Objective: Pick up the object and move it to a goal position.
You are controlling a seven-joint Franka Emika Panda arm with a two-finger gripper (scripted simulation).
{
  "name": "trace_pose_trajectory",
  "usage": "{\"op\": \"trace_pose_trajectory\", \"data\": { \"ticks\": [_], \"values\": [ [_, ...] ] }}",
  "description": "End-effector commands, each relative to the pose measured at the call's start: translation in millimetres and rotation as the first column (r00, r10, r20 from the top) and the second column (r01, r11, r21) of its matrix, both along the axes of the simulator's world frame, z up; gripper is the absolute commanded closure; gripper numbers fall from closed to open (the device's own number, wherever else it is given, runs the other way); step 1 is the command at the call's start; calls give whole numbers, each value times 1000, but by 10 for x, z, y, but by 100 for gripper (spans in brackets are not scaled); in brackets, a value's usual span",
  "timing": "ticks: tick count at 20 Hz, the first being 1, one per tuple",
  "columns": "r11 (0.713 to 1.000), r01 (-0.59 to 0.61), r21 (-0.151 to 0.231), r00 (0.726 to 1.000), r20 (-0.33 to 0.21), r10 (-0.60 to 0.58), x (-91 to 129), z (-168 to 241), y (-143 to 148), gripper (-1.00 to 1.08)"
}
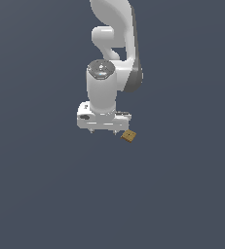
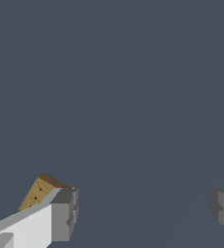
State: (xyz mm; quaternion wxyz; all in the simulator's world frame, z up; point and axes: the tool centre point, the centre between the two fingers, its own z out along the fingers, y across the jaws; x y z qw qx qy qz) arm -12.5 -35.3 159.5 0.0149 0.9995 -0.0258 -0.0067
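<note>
The object, a tiny tan-brown block (image 1: 128, 136) with a small dark dot on its upper face, lies on the dark grey floor (image 1: 182, 194), just off the gripper's side toward the exterior view's right. My white gripper (image 1: 104, 130) points down beside it and is open and empty. In the wrist view the two grey fingertips (image 2: 64, 213) stand wide apart around the gripper's middle (image 2: 143, 212). The block (image 2: 40, 191) sits outside the gap, behind one finger, which hides part of it.
The white arm (image 1: 111, 58) rises above the gripper toward the top of the exterior view. Nothing else shows on the flat dark grey floor.
</note>
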Motion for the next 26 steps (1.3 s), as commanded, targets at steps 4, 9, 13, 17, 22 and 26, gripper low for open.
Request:
{"op": "trace_pose_trajectory", "data": {
  "ticks": [4, 9, 13, 17, 22, 26],
  "values": [
    [998, 55, 4, 998, 3, -55, -52, -121, 160, -92],
    [991, 131, 10, 991, 7, -132, -135, -279, 367, -92],
    [978, 206, 15, 978, 10, -207, -230, -429, 561, -92],
    [959, 281, 20, 959, 11, -282, -338, -576, 749, -92],
    [929, 370, 24, 929, 13, -371, -484, -745, 961, -92],
    [905, 426, 27, 905, 13, -426, -585, -848, 1087, -92]
  ]
}}
